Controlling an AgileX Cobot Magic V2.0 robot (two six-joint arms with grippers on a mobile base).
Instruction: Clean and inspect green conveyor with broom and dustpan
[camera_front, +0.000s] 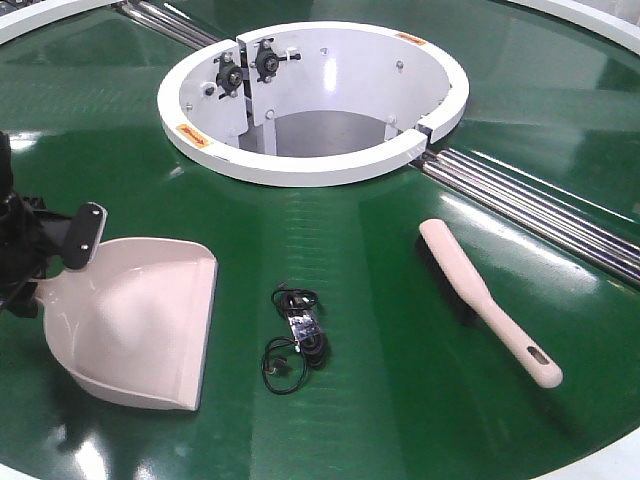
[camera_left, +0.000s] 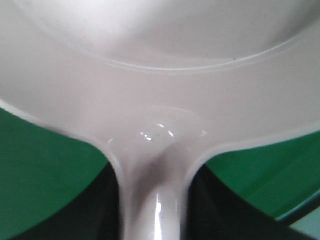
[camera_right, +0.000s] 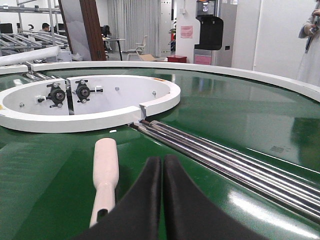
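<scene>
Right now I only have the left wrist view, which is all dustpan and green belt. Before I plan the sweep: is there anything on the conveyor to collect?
Observer: Yes. A tangle of black cable lies on the green conveyor, just off the front lip of the dustpan and not touching it.
Operator: And the broom?
Observer: The broom lies flat on the belt on the far side of the cable, to the robot's right. Its slotted handle end points toward the near edge, and nothing is holding it.
Operator: Where is the right end effector?
Observer: The right end effector is shut and empty. In the right wrist view, the broom's handle is just to its left.
</scene>
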